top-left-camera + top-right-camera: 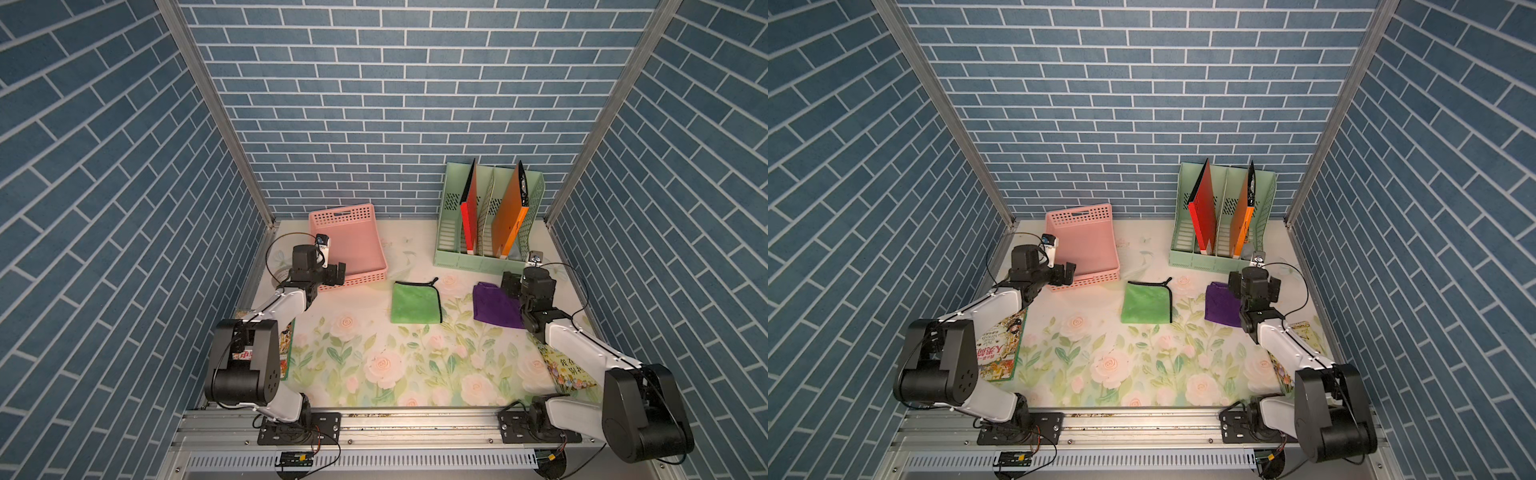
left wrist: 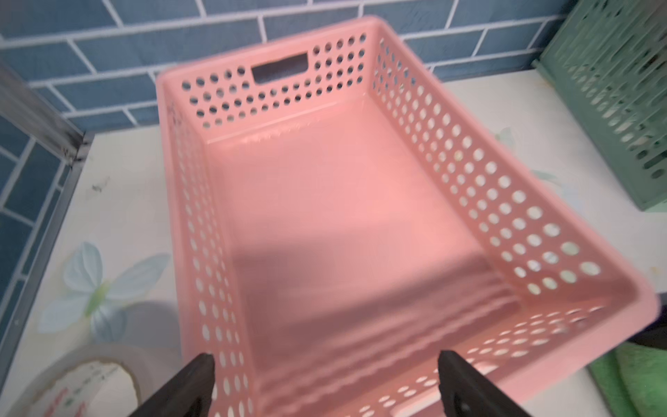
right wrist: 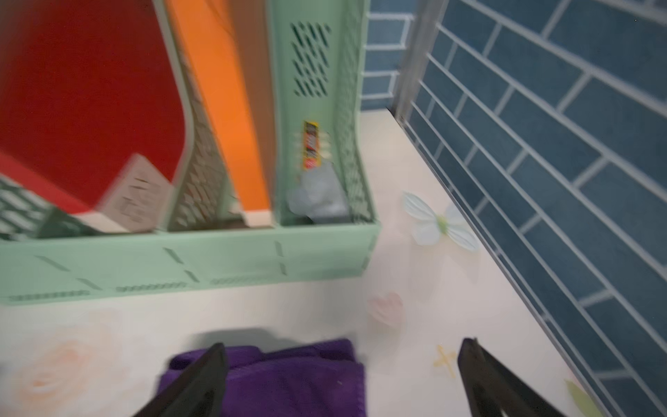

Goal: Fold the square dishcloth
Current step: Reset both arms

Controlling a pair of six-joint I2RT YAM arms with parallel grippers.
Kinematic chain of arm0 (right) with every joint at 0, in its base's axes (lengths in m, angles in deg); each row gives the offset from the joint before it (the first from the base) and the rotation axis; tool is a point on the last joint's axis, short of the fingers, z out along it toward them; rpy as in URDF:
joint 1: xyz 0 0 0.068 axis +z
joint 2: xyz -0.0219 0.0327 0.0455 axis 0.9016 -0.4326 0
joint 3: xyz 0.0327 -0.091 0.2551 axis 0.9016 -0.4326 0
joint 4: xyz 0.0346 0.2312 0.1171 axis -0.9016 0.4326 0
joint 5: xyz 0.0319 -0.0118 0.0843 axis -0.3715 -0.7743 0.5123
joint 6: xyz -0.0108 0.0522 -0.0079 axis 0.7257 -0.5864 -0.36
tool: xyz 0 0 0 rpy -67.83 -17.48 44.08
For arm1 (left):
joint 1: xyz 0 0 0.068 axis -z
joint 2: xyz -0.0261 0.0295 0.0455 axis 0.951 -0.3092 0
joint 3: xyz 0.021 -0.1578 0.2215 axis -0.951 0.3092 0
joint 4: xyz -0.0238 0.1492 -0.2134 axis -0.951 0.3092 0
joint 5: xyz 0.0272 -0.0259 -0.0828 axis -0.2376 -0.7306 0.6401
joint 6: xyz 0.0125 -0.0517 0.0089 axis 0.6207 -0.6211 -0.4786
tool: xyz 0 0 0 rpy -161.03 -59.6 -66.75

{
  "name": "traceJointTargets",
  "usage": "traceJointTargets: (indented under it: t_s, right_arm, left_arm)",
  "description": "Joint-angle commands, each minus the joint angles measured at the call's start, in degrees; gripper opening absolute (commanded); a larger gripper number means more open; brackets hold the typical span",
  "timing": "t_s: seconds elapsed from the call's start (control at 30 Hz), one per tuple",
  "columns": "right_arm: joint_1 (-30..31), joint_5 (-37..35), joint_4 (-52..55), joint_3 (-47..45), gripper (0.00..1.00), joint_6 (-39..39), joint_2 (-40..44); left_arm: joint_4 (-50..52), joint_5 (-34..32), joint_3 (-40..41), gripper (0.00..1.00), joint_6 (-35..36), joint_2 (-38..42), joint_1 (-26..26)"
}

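Two folded cloths lie on the floral table. A green dishcloth (image 1: 415, 302) (image 1: 1147, 302) with a black edge rests near the middle, and its corner shows in the left wrist view (image 2: 628, 382). To its right lies a purple cloth (image 1: 494, 309) (image 1: 1221, 305) (image 3: 288, 379). My left gripper (image 1: 336, 272) (image 1: 1068, 272) (image 2: 326, 361) hangs open and empty over the near end of the pink basket. Over the purple cloth's far right corner, my right gripper (image 1: 530, 279) (image 1: 1254, 279) (image 3: 343, 346) is open and holds nothing.
A pink perforated basket (image 1: 374, 232) (image 2: 541, 231) stands at the back left. A green file organizer (image 1: 449, 232) (image 3: 216, 260) with red and orange folders stands at the back right. Picture books lie under both arms (image 1: 1000, 349) (image 1: 569, 370). A tape roll (image 2: 83, 382) sits left of the basket.
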Motion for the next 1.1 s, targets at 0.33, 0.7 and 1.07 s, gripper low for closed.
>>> traceJointTargets:
  t_s: [0.33, 0.7, 1.07]
  right_arm:
    - [-4.6, 3.4, -46.5, -20.3, 1.0, 4.4, -1.3]
    - [-4.4, 26.1, -86.0, -30.7, 1.0, 13.0, -17.7]
    - [-4.2, 20.8, -56.5, -17.4, 1.0, 11.5, -14.7]
  left_arm:
    - [-39.7, -6.5, 18.4, 1.0, -3.6, 0.4, -2.0]
    - [-71.7, -8.0, 38.7, 1.0, -3.4, 2.6, -1.6]
    - [-62.2, -8.7, 32.3, 1.0, -3.2, 1.4, -1.0]
